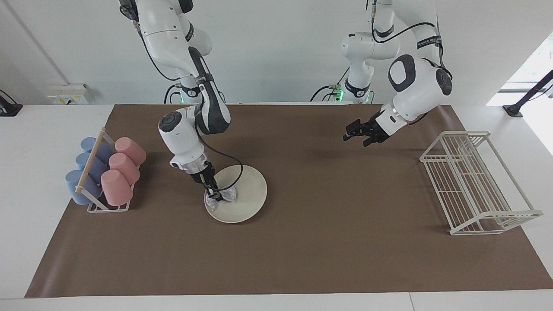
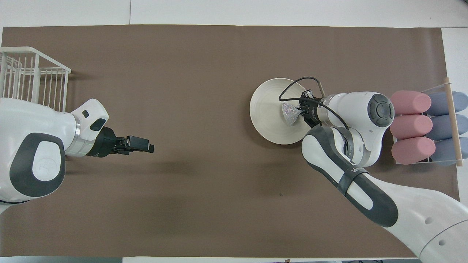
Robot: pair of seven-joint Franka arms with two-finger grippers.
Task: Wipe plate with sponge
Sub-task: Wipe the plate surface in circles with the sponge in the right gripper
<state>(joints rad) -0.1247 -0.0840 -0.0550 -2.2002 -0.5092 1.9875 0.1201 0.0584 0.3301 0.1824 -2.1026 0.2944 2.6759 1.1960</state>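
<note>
The cream-white plate (image 1: pixel 246 192) (image 2: pixel 268 117) lies on the brown mat. My right gripper (image 1: pixel 214 195) (image 2: pixel 300 111) is shut on the silvery mesh sponge (image 1: pixel 227 196) (image 2: pixel 290 113). It presses the sponge onto the plate, on the part of the plate toward the cup rack. The right arm's cable loops over the plate. My left gripper (image 1: pixel 351 134) (image 2: pixel 148 148) is open and empty. It hangs in the air over bare mat, toward the wire rack, apart from the plate.
A cup rack (image 1: pixel 103 172) (image 2: pixel 424 128) with pink and blue cups stands at the right arm's end of the mat, close to the right arm's wrist. A white wire dish rack (image 1: pixel 475 181) (image 2: pixel 33 80) stands at the left arm's end.
</note>
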